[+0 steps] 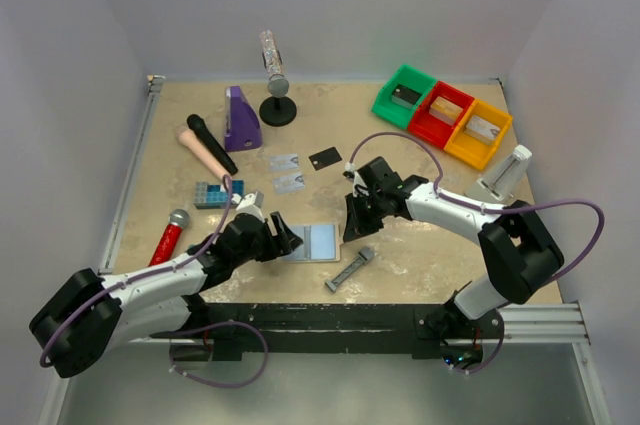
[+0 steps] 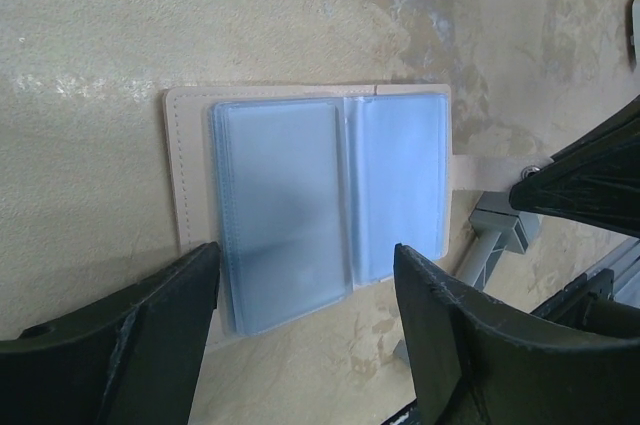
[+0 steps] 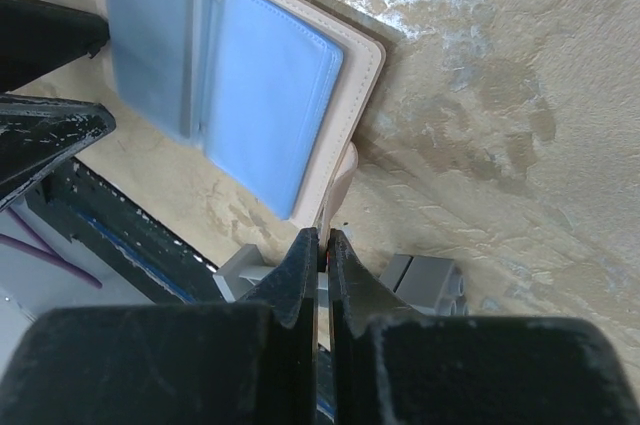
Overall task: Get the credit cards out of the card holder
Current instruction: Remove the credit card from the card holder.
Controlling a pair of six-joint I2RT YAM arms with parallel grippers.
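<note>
The card holder [image 1: 316,242] lies open and flat on the tabletop, near the near edge and about midway across. Its two pale blue panels face up, framed by a tan stitched border, and a tan strap [image 2: 487,169] sticks out from one side.

The left gripper [image 1: 284,238] is at the holder's left edge. Its fingers [image 2: 120,335] are spread, one on either side of a blue panel, with nothing held between them.

The right gripper [image 1: 352,227] is just right of the holder. Its fingers [image 3: 300,275] are pressed together, with their tips at the end of the strap. I cannot tell whether the strap is caught between them.

Farther back lie two pale grey cards [image 1: 286,171], one just beyond the other. A black card [image 1: 325,157] lies to their right, apart from them.

A grey bar tool [image 1: 350,269] lies just right of the holder, near the tabletop's near edge. A blue block [image 1: 212,194] sits to the left, with a red-handled microphone [image 1: 170,235] nearer and further left. Green, red and yellow bins [image 1: 443,115] stand in a row at the far right.
</note>
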